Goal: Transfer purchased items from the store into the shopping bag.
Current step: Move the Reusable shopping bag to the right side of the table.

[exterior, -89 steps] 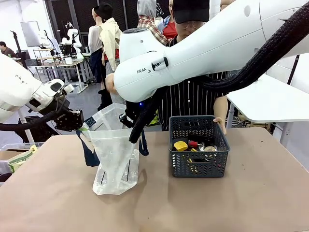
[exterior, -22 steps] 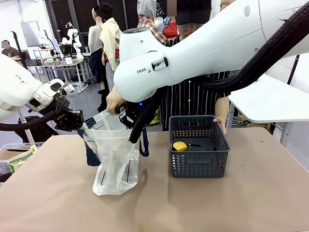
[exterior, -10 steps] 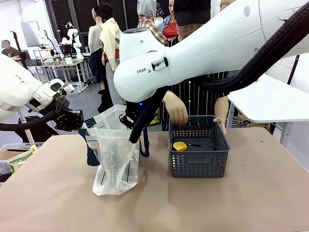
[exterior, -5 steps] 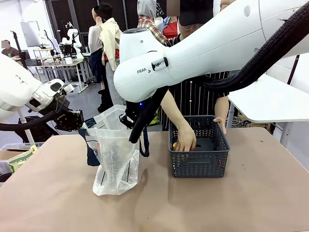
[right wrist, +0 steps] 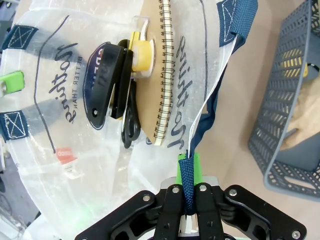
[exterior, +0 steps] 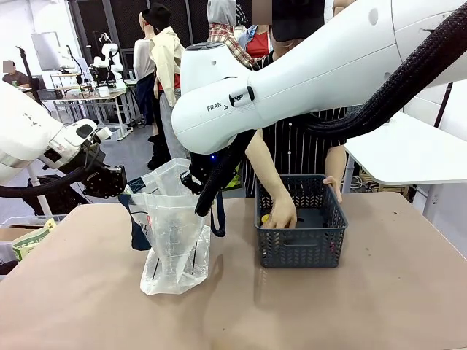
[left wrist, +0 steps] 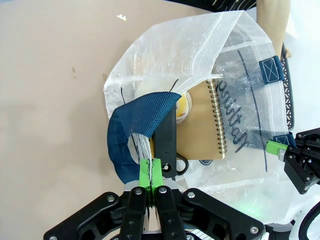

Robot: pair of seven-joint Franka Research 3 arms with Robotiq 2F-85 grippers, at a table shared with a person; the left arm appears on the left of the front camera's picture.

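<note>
Left claw (left wrist: 150, 172) and right claw (right wrist: 189, 170) each clamp one bag (left wrist: 165, 55) strap (left wrist: 135, 117); one notebook (right wrist: 150, 85) lies just beyond them, inside.

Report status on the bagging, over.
Left gripper and right gripper both shut on navy strap handles of translucent white plastic shopping bag. Tan spiral notebook already inside. Person's hand in dark grey lattice basket, clear of grippers.

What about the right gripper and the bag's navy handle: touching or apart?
Touching. The right wrist view shows the right gripper clamped shut, its green pads pressing both sides of the navy handle of the shopping bag.
</note>
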